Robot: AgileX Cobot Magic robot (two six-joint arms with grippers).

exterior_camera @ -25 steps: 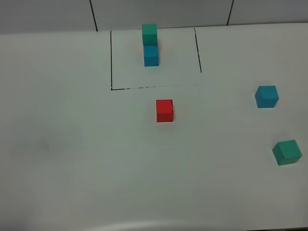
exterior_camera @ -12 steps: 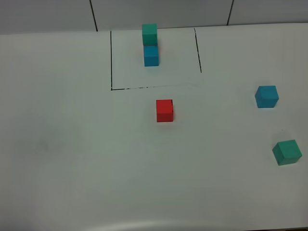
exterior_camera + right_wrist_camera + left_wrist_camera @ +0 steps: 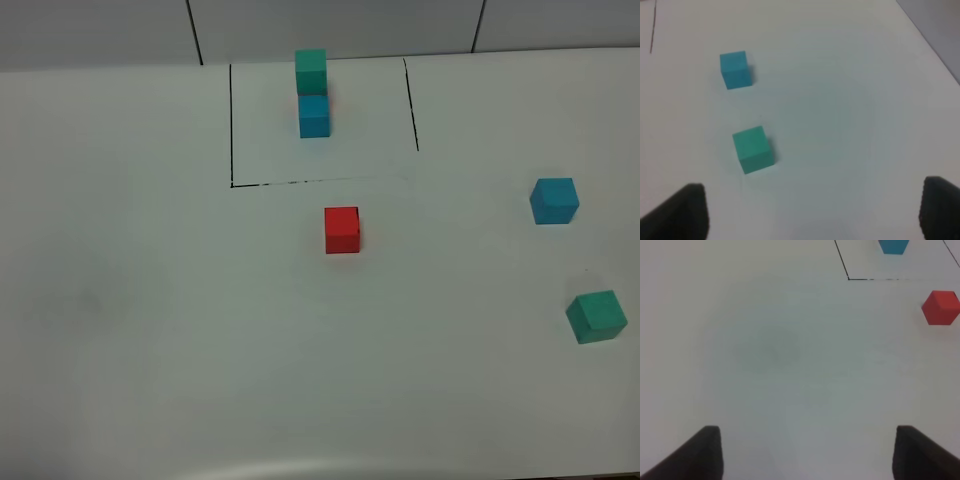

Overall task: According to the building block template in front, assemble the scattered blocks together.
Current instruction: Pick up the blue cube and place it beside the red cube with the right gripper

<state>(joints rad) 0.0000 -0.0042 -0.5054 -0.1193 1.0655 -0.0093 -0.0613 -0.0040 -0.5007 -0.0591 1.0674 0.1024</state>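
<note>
The template, a teal-green cube joined to a blue cube, stands inside black drawn lines at the back of the table; its blue cube shows in the left wrist view. The loose red cube sits just in front of the lines and shows in the left wrist view. The loose blue cube and teal-green cube lie at the right, and show in the right wrist view. My left gripper and right gripper are open and empty. Neither shows in the high view.
The white table has a rounded front edge. The black drawn lines mark a three-sided box at the back. In the right wrist view the table's edge runs well away from the loose blue and green cubes.
</note>
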